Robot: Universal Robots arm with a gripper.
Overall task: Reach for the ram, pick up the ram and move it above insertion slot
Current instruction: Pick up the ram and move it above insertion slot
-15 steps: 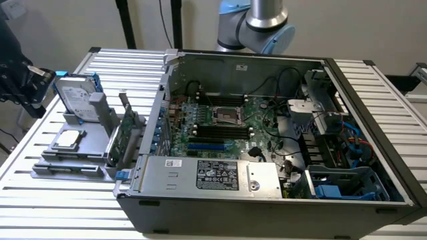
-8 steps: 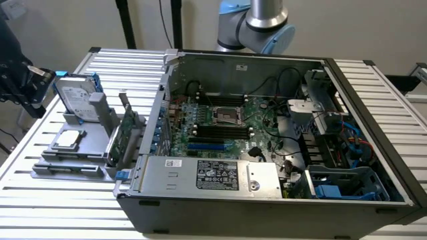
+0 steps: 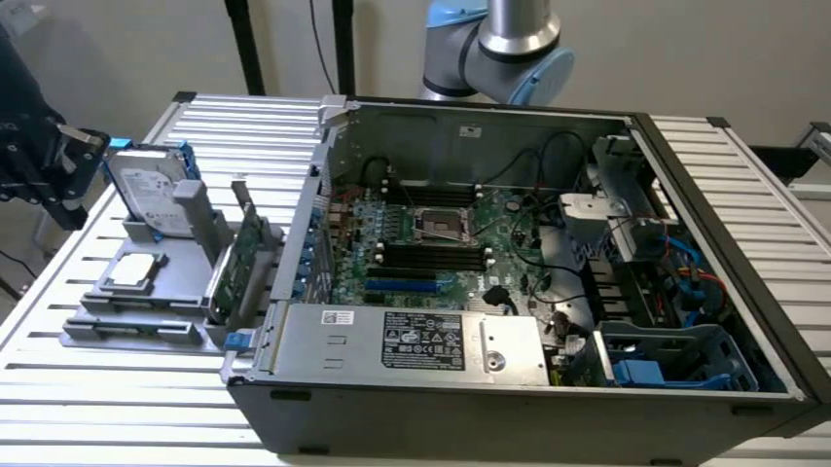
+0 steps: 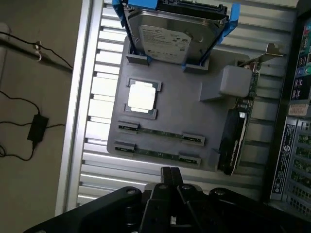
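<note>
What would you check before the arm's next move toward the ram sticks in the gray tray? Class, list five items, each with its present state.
1. Two ram sticks seated side by side in the gray tray: ok.
2. The gripper touching a stick: not ok, it is apart from both.
3. Nothing lying over the sticks: ok.
4. The case open, black motherboard slots looking empty: ok.
5. Slot latches open: cannot tell.
</note>
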